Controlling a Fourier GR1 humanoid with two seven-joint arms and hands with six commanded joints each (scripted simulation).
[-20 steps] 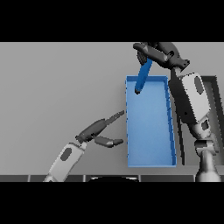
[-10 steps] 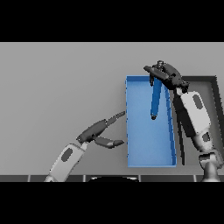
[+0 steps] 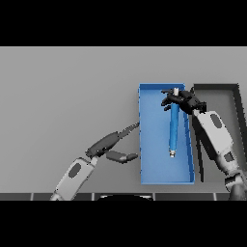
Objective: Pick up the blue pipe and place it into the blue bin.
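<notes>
The blue pipe [image 3: 173, 129] is long and slim with pale ends and hangs lengthwise inside the blue bin [image 3: 153, 169]. My right hand [image 3: 185, 102] is over the bin's far right part, its fingers curled round the pipe's upper end. The pipe's lower end points toward me, close to the bin's floor; I cannot tell if it touches. My left hand [image 3: 107, 144] rests open on the table just left of the bin, fingers straight toward the bin wall and thumb spread.
A dark grey bin [image 3: 233, 101] stands right beside the blue bin on its right, partly hidden by my right forearm [image 3: 215, 137]. Grey table [image 3: 62, 96] spreads to the left and behind.
My right hand has lowered and drawn nearer with the pipe, which has swung from a tilt above the bin's far edge to lie lengthwise inside the bin. The left hand has stayed put.
</notes>
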